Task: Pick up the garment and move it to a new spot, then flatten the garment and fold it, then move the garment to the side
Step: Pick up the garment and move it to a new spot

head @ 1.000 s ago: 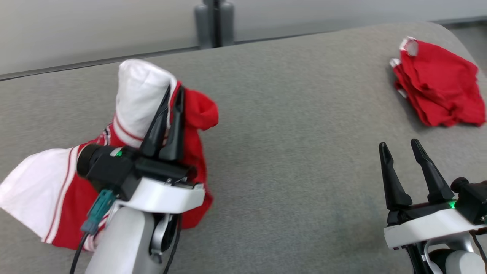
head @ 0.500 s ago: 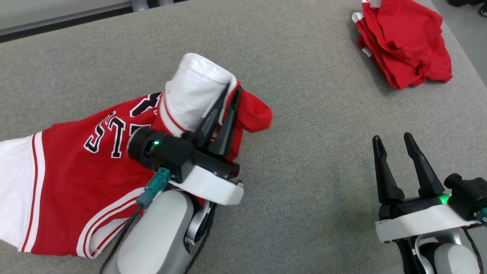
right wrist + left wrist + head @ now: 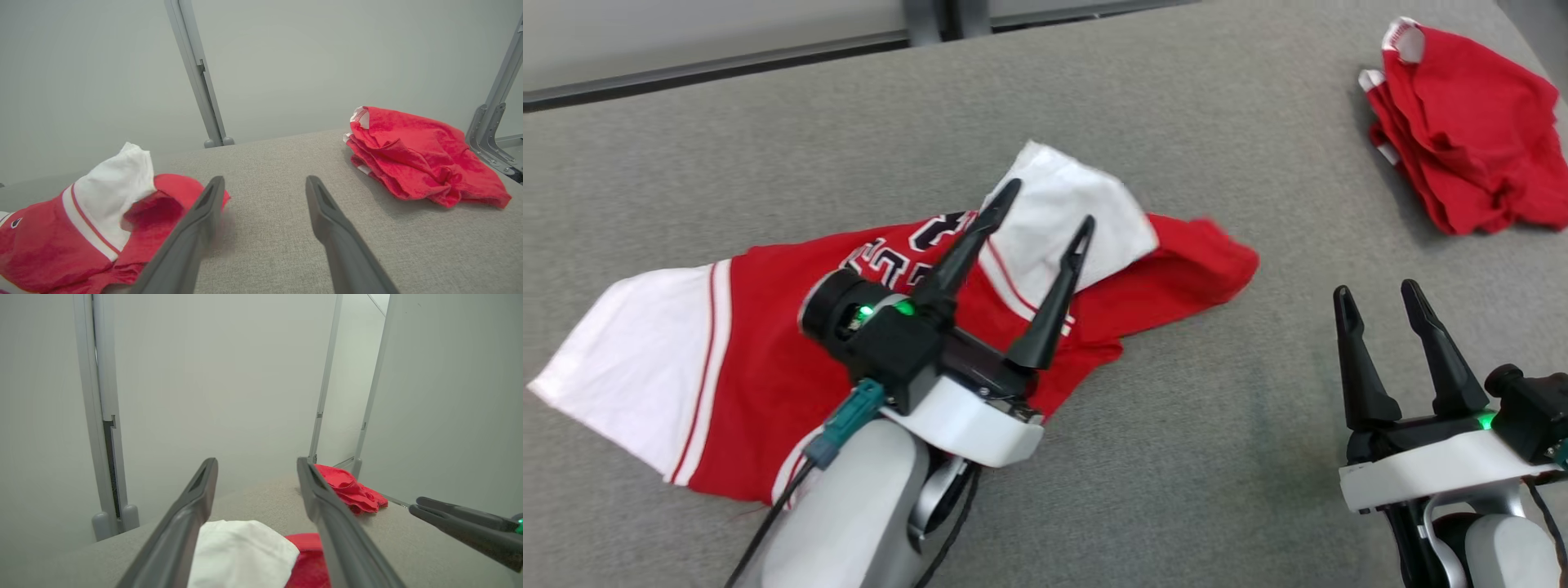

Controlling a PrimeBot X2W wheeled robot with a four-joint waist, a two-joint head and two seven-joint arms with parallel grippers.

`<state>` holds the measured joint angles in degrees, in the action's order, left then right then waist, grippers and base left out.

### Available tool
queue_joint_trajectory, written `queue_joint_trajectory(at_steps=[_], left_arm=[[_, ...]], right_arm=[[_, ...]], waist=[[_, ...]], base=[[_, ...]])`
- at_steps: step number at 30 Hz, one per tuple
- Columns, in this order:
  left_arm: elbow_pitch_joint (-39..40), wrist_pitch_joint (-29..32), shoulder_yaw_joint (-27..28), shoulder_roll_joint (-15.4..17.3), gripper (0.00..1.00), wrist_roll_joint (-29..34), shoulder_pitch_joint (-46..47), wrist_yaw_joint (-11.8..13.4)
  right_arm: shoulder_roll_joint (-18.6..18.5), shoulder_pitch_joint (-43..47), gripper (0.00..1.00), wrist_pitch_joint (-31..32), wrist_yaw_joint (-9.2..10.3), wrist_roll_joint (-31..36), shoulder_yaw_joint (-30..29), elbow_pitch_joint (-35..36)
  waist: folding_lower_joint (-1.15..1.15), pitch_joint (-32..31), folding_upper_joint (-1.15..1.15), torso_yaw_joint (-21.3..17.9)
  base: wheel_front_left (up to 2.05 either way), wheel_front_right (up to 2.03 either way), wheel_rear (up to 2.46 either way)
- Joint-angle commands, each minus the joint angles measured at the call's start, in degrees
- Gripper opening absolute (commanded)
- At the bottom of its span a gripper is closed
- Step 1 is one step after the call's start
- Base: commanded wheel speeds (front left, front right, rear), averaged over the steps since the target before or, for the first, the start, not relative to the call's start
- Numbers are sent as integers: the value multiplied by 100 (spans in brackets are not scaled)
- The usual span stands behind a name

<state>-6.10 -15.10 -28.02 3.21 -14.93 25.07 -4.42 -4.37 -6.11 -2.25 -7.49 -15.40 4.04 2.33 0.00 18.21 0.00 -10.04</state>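
Grey fabric worktop (image 3: 1217, 457) carries everything, with a pale wall behind. Garment (image 3: 760, 343) lies crumpled at centre-left of the head view, one white sleeve folded onto the red body. Left pincer (image 3: 1049, 204) stands wide over that sleeve, holding nothing. Right pincer (image 3: 1376, 287), at lower right, is also wide and empty. Red lump (image 3: 1470, 139) sits at upper right, well apart.

Judged step: flattening. Recommended: take the folded sleeve by its edge and draw it outward, while the right pincer takes the red end nearest it, so the cloth spreads evenly.

Left arm hides the garment's lower middle and part of the lettering. Whether the fingertips touch cloth cannot be told.
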Motion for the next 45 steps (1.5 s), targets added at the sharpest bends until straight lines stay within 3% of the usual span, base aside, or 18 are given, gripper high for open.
queue_joint_trajectory(at_steps=[1, 11, 16, 22, 31, 45], left_arm=[[162, -7, 239, 70, 100, 67, -153, 135], [453, -3, 1587, 189, 100, 136, -805, 749], [459, -3, 2333, 236, 100, 121, -1201, 865], [309, -3, 2971, 199, 100, 97, -1706, 816], [105, -3, 2943, 148, 100, 168, -2332, 554], [205, 215, 2689, 145, 100, 256, -3008, 637]], right_arm=[[-59, 46, 100, 53, 0, 38, -31, 33], [-187, 229, 100, 292, 0, 79, -114, 222], [-226, 326, 100, 412, 0, 66, -165, 319], [-258, 512, 100, 512, 0, 27, -222, 357], [-313, 831, 100, 628, 0, 27, -205, 404], [-394, 1290, 100, 738, 0, 94, -227, 474]], waist=[[0, -238, 0, 308], [0, -605, 0, 865], [0, -758, 0, 1048], [0, -986, 0, 1152], [0, -1318, 0, 1144], [0, -1845, 0, 1031]], base=[[0, 0, 0], [0, 0, 0], [0, 0, 0], [0, 0, 0], [0, 0, 0], [0, 0, 0]])
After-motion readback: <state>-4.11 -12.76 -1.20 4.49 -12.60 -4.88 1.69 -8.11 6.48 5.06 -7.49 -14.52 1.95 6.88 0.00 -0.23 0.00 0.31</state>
